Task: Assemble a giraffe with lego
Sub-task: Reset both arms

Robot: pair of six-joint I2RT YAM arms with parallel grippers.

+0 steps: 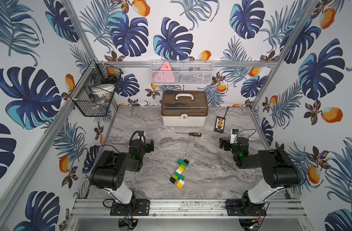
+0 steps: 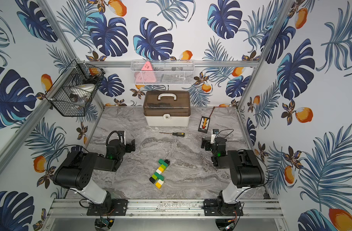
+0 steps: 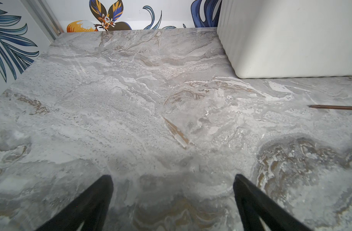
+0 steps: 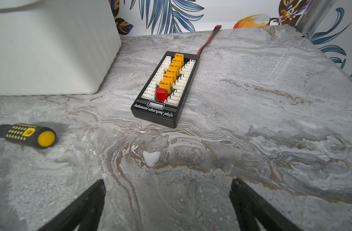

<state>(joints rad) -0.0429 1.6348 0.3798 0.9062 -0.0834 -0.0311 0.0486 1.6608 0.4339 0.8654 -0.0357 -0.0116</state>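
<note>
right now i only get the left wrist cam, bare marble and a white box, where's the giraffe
Observer: Behind that camera: the giraffe lies flat on the table, between the arms, nearer the front rail than either gripper.
Operator: right gripper holding anything
Observer: No, the right gripper is open and empty, facing a black charging plate.
Operator: thin rod at my edge
Observer: A screwdriver shaft; its black-yellow handle points toward the right arm.
</note>
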